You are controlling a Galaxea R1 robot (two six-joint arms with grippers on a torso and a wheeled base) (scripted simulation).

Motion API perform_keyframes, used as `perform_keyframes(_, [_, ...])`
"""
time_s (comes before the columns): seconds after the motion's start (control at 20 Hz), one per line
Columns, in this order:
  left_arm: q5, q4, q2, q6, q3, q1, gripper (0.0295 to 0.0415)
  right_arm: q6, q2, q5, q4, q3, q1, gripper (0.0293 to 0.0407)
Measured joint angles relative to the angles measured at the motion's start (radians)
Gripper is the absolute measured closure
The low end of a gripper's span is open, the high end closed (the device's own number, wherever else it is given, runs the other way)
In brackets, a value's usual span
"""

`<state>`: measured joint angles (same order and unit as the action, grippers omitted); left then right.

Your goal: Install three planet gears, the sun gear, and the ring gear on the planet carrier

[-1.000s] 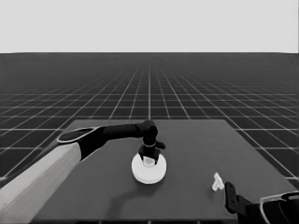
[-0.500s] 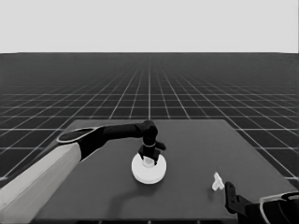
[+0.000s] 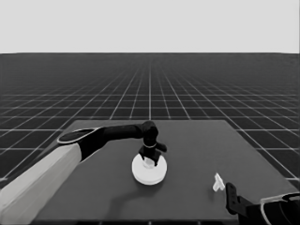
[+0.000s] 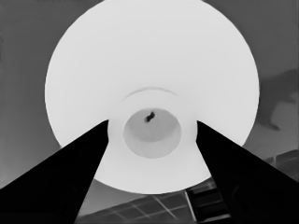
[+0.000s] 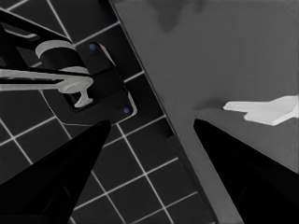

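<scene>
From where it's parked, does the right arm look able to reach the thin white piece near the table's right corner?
Probably yes. The thin white piece lies apart from everything, just ahead of the right gripper, nothing between them. The left gripper is at the larger round part, well clear.

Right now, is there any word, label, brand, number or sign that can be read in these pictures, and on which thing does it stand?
None: no text can be read anywhere.
The larger round part under the left gripper is plain white.
The thin white piece near the parked right gripper and the table bear no marks.
</scene>
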<state>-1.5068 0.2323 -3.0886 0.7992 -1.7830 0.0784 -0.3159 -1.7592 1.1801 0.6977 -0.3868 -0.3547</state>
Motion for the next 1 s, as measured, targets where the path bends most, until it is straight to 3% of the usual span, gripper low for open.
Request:
perform_keyframes(0.05, [0.000,0.000,0.000,-0.005,0.000,0.000,0.0337,0.000,0.000,0.000,0.000,0.000,0.000,0.0315])
perform_keyframes(0.15, [0.000,0.000,0.000,-0.010,0.000,-0.001,0.0327,0.000,0.000,0.000,0.000,0.000,0.000,0.0315])
perform_keyframes(0.5, [0.000,0.000,0.000,-0.013,0.000,-0.001,0.0326,0.000,0.000,0.000,0.000,0.000,0.000,0.0315])
perform_keyframes(0.65, [-0.022,-0.072,0.013,0.432,0.049,-0.087,0.0325,0.000,0.000,0.000,0.000,0.000,0.000,0.0315])
perform_keyframes(1.0, [-0.030,-0.090,0.013,0.541,0.053,-0.109,0.0326,0.000,0.000,0.000,0.000,0.000,0.000,0.0315])
